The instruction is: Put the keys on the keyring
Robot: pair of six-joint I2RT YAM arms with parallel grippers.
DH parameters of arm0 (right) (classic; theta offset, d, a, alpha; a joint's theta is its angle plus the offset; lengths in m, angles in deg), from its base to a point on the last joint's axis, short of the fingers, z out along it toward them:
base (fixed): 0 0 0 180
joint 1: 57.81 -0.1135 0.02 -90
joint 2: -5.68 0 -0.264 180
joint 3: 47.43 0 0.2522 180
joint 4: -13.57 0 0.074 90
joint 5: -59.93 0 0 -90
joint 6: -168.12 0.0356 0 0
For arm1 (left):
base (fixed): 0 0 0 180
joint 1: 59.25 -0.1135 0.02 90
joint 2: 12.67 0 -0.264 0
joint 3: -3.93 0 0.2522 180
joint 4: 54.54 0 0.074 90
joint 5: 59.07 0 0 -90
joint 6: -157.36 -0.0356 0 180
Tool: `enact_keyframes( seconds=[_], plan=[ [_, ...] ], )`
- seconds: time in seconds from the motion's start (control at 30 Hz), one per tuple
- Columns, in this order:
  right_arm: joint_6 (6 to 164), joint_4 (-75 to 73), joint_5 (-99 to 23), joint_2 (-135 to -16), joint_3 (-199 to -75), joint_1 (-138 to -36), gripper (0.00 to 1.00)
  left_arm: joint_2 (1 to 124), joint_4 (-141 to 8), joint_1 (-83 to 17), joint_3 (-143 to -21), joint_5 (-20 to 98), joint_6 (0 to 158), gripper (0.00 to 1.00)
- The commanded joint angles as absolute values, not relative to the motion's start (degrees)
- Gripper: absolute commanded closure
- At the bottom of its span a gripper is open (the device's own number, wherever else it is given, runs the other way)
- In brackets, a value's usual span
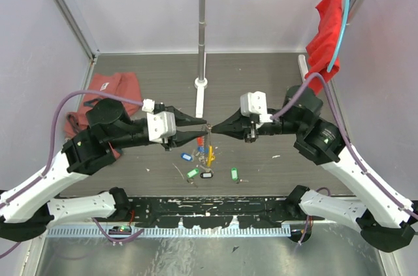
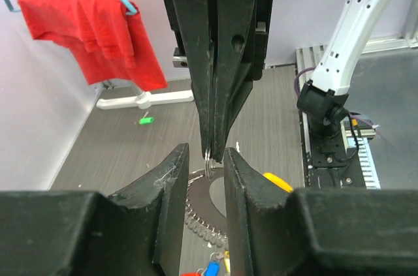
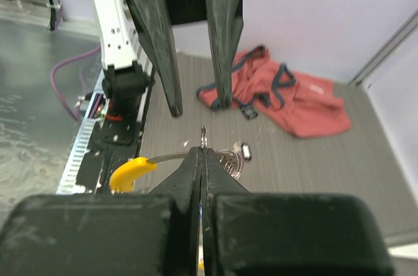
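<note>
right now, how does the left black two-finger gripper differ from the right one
The left black two-finger gripper has its jaws apart and grips nothing, while the right black two-finger gripper is shut tight. The right gripper pinches the thin wire of the large silvery keyring with a yellow section, whereas the left gripper only straddles that spot. They share their black colour and two-finger build, and they meet tip to tip.

Grey table (image 1: 274,87) holds scattered keys (image 1: 192,173), reddish cloth (image 1: 108,90).
</note>
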State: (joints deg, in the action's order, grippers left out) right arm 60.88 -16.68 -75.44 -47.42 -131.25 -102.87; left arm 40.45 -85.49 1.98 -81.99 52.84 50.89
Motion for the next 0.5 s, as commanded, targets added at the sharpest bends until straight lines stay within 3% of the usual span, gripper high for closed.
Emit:
enact_keyframes(
  seconds=[0.0,0.47],
  plan=[
    [56.99,-29.65,-71.81,-48.76,-136.51,-103.25,0.99,40.82,-92.89,1.96,-85.46,49.39,48.16,0.65],
    [53.57,-43.59,-65.86,-53.18,-145.77,-104.58,0.99,44.33,-92.41,1.93,-83.63,50.00,47.85,0.66]
  ],
)
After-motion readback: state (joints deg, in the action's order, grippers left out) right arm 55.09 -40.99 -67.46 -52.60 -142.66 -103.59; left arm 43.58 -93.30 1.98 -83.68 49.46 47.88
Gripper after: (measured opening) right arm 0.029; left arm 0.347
